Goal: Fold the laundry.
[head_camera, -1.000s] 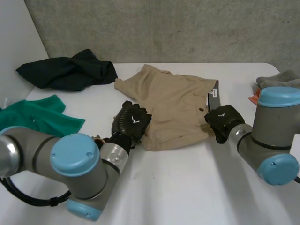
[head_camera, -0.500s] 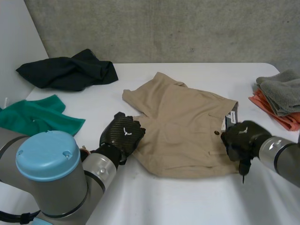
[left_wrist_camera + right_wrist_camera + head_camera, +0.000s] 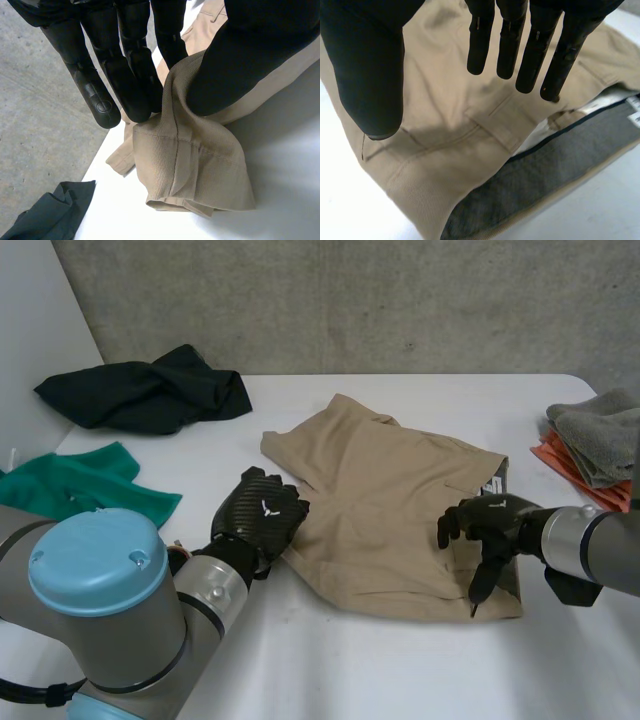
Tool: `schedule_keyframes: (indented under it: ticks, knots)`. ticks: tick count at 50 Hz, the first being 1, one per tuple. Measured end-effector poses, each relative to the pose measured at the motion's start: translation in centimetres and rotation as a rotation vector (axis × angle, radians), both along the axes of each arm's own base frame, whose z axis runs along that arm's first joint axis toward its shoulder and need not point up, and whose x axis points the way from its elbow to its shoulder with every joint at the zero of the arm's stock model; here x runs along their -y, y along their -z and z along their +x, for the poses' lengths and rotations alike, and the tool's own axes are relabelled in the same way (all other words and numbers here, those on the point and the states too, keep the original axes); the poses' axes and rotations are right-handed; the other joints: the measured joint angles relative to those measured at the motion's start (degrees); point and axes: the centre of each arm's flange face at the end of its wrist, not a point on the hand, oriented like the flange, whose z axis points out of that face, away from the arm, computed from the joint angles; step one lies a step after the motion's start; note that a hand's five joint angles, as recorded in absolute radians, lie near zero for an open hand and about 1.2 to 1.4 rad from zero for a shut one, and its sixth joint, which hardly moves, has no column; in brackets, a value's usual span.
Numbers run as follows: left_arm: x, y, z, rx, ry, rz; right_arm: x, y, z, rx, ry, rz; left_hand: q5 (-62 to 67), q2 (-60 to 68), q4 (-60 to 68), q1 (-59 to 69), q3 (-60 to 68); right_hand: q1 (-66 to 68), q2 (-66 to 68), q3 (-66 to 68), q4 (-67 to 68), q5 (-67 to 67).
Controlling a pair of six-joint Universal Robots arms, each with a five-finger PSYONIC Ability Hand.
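The tan shorts (image 3: 390, 510) lie spread out in the middle of the white table (image 3: 400, 670). The legs point to my left and the waist end points to my right.

My left hand (image 3: 262, 515) is at the left edge of the shorts, by the hem of the near leg. In the left wrist view a bump of tan cloth stands up between my thumb (image 3: 240, 60) and my fingers (image 3: 125, 75). The thumb pushes the cloth against the fingers, so this hand is pinching the shorts. The rest of that leg lies in a soft, wrinkled heap past my fingertips, with the hem seam showing.

My right hand (image 3: 487, 525) is over the waist end of the shorts, near the front corner. Its fingers (image 3: 535, 55) are straight and spread apart, pointing down at the cloth, and its thumb (image 3: 365, 65) is out to the side. It is wide and holds nothing. I cannot tell if the fingertips touch the cloth. Under this hand I see a pocket seam, and beside it the waist is turned back so the grey lining (image 3: 540, 175) inside shows.

A black cloth (image 3: 150, 390) lies bunched up at the far left of the table. A green cloth (image 3: 80, 488) lies closer to me on the left side. At the right edge some grey towels (image 3: 600, 435) sit on top of an orange cloth (image 3: 553, 454)
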Motion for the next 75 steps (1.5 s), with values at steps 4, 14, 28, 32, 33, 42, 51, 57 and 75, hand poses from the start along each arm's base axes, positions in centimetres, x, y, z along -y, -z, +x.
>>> schedule_keyframes:
  ticks: [4,14,28,32,33,42,51,57,75]
  knots:
    - [0.2,-0.1,0.0,-0.003,-0.003,-0.003,-0.1,0.9,0.0,-0.013,-0.008,0.012,0.0,0.0,0.0,0.0,0.0,0.0,0.0,0.0,0.0,0.0]
    - [0.8,-0.5,-0.2,-0.014,-0.01,-0.017,-1.7,3.4,-0.3,-0.065,-0.061,-0.011,0.0,0.0,0.0,0.0,0.0,0.34,0.98,1.27,0.98,1.24]
    - [0.8,-0.1,-0.1,-0.008,-0.013,-0.006,-2.9,4.5,-0.8,-0.083,-0.072,-0.003,-18.23,-19.84,-19.43,-17.07,-18.84,11.83,25.51,28.98,38.15,36.59]
    - [0.7,0.3,0.2,0.0,-0.02,0.007,-3.3,3.0,-1.0,-0.072,-0.064,-0.06,-46.59,-47.37,-47.7,-46.35,-46.68,11.83,25.49,32.55,38.34,36.95]
    - [0.7,0.4,0.3,0.002,-0.022,0.01,-3.4,2.7,-1.1,-0.07,-0.062,-0.072,-54.32,-54.87,-55.06,-51.62,-54.44,11.83,25.51,33.45,38.34,36.94]
    - [0.9,2.2,1.6,-0.028,-0.095,0.116,-3.8,-1.0,-2.5,-0.035,0.008,-0.294,-54.57,-55.28,-55.53,-51.62,-54.73,11.83,25.51,33.59,38.34,36.96]
    - [1.2,2.8,2.8,-0.094,-0.214,0.184,-4.6,-1.6,-2.9,-0.032,0.033,-0.382,-54.57,-55.27,-55.54,-51.61,-54.73,11.83,25.51,33.59,38.34,36.96]
    - [1.8,2.6,3.3,-0.165,-0.273,0.217,-4.7,-1.7,-3.5,-0.054,0.073,-0.399,-43.78,-44.56,-45.0,-39.66,-44.41,11.83,25.51,33.59,38.34,36.96]
    - [0.6,2.5,3.5,-0.237,-0.206,0.423,-3.8,-1.2,-4.4,-0.062,0.109,-0.399,-34.08,-34.94,-35.23,-31.48,-34.51,11.83,25.51,33.59,38.34,36.96]
